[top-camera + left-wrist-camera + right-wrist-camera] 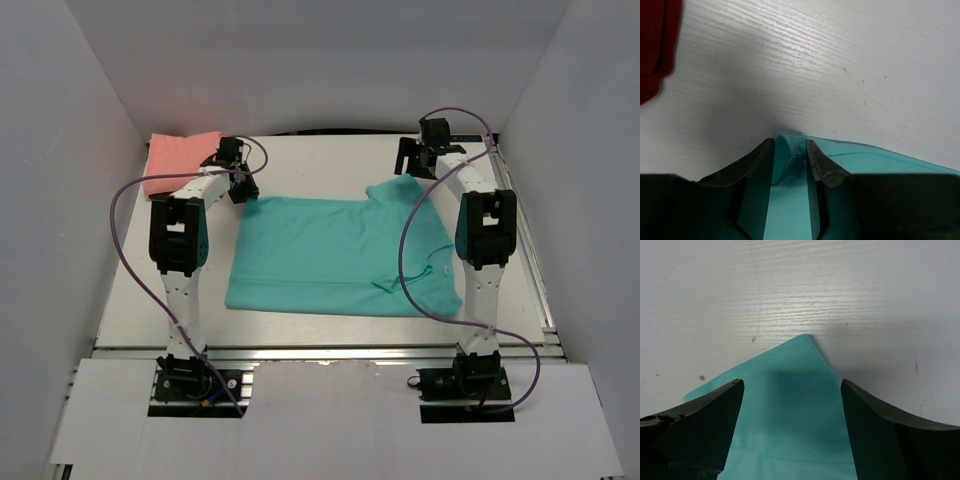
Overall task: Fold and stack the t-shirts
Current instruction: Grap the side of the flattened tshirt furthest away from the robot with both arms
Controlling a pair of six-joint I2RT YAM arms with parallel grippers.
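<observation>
Corner of teal t-shirt (330, 255) lying betw. still-closing fingers of left gripper (790, 145). Right gripper (792, 381) spread wide, shirt tip lying betw. its fingers

Bare table (330, 160) lies open beyond the teal shirt (320, 255); the folded salmon shirt (178, 162) blocks the far-left corner, white walls (60, 200) hem both sides
</observation>
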